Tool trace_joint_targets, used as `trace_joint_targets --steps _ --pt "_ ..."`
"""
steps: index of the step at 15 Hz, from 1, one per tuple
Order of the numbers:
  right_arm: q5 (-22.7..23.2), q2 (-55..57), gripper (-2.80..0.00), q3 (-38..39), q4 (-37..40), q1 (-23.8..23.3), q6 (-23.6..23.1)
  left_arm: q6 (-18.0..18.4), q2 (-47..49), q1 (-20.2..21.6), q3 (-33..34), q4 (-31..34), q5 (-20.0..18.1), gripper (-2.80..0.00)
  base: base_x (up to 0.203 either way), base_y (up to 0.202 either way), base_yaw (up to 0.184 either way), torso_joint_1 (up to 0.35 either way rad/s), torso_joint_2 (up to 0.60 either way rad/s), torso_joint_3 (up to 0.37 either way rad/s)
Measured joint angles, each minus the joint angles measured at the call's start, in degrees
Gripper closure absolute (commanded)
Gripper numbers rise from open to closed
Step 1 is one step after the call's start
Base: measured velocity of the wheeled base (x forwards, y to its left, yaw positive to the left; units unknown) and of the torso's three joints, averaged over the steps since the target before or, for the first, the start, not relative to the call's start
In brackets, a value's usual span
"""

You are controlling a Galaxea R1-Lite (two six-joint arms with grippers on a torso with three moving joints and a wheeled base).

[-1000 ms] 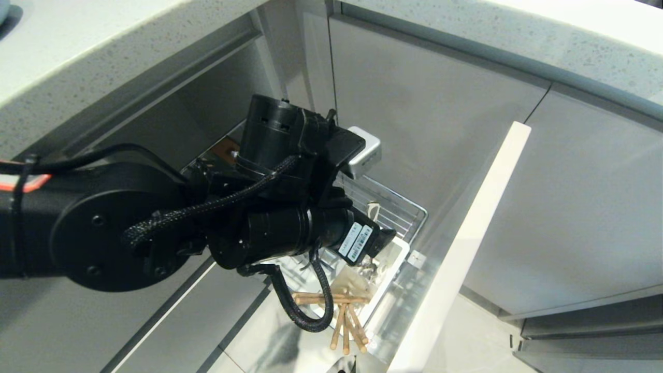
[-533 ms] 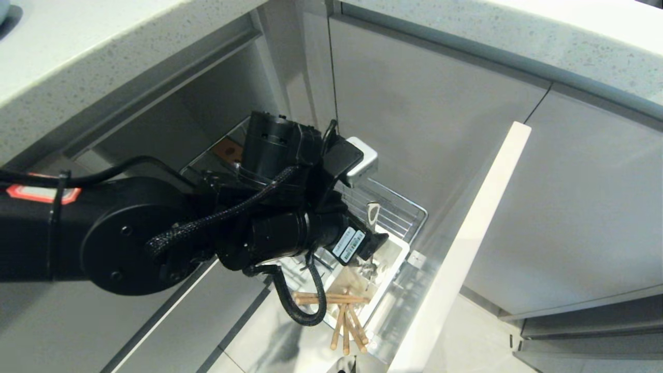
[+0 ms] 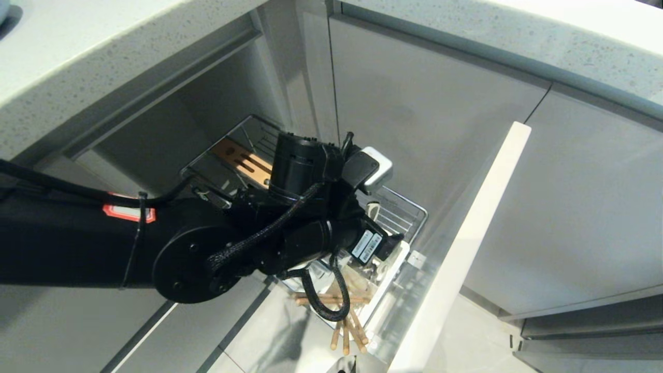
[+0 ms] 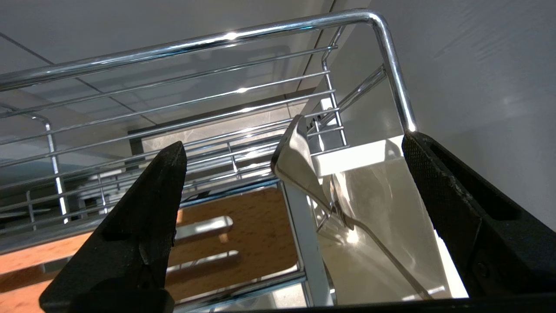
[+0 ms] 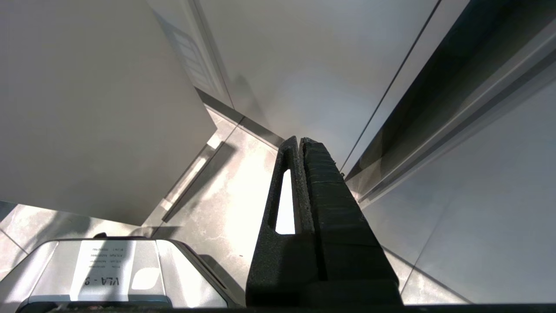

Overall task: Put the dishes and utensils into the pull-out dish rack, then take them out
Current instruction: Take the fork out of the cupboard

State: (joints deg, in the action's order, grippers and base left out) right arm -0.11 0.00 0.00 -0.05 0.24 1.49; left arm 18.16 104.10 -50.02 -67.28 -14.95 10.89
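Note:
The pull-out dish rack (image 3: 401,207) is drawn out from the cabinet, with its pale front panel (image 3: 466,243) on the right. My left arm (image 3: 311,207) reaches down into it. My left gripper (image 4: 292,141) is open and holds nothing. Its fingers (image 4: 147,226) straddle the upper end of the silver utensil (image 4: 299,169), which stands tilted in the white caddy (image 4: 391,208). Light wooden chopsticks (image 3: 347,331) lie crossed at the caddy's near end. The rack's slotted wooden strip (image 4: 234,234) lies beside the caddy. The dishes are out of view. My right gripper (image 5: 300,141) hangs shut over the floor, parked.
The rack's chrome top rail (image 4: 217,39) runs close above the left fingers. Grey cabinet doors (image 3: 430,119) stand behind the rack, and a speckled countertop (image 3: 77,62) overhangs on the left. The tiled floor (image 5: 226,182) lies below the right gripper.
My left arm has moved right and down toward the caddy end of the rack, uncovering the wooden strip behind it. The chopsticks and the rack have not moved.

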Motion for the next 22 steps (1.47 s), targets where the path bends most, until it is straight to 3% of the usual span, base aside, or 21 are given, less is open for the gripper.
trace_joint_targets --steps 6,7,22 --pt "0.0 0.0 0.0 0.0 0.0 0.0 0.0 0.0 0.7 -0.1 0.5 -2.9 0.1 -2.8 0.0 0.0 0.0 0.0 0.0 0.0" --pt "0.0 0.0 0.0 0.0 0.0 0.0 0.0 0.0 0.7 -0.1 0.6 -2.9 0.1 0.0 0.0 0.0 0.0 0.0 0.0 0.0" --pt "0.0 0.0 0.0 0.0 0.0 0.0 0.0 -0.6 0.2 -0.8 0.7 -3.6 0.2 0.0 0.0 0.0 0.0 0.0 0.0 0.0"
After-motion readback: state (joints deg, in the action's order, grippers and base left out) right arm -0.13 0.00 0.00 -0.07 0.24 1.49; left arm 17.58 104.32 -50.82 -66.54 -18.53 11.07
